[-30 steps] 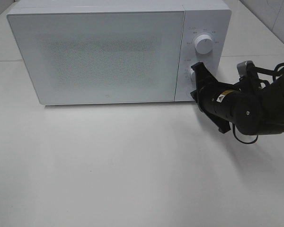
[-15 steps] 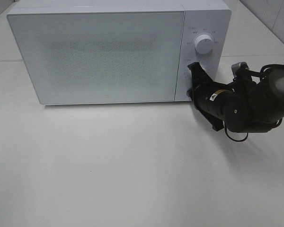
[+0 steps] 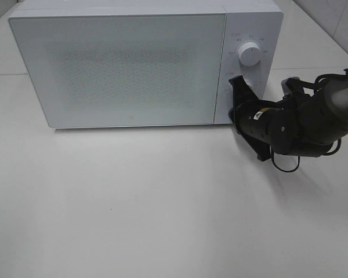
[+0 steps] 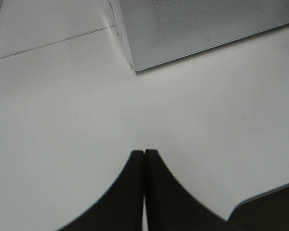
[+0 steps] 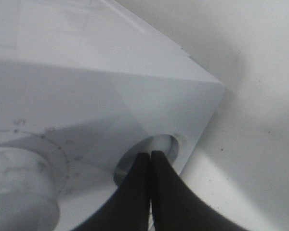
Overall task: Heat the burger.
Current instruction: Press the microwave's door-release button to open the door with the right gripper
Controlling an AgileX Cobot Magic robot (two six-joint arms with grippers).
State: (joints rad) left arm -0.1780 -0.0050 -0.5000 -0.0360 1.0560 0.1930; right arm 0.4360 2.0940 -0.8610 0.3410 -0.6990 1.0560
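The burger is out of view; the white microwave (image 3: 127, 63) stands with its door closed. My right gripper (image 3: 234, 95) is shut and empty, its tips against the lower part of the control panel, below the upper knob (image 3: 250, 55). In the right wrist view the shut fingertips (image 5: 150, 155) point at a round recessed button (image 5: 167, 144) near the panel's lower corner, beside the lower dial (image 5: 24, 192). My left gripper (image 4: 144, 153) is shut and empty above bare table, away from the microwave's corner (image 4: 135, 67). It does not show in the exterior view.
The microwave fills the back of the white table (image 3: 133, 202). A seam between two tabletops (image 4: 53, 41) runs beside the microwave. A table edge (image 4: 265, 197) lies near the left gripper.
My right gripper has barely moved and is still at the lower control panel. The microwave door stays closed.
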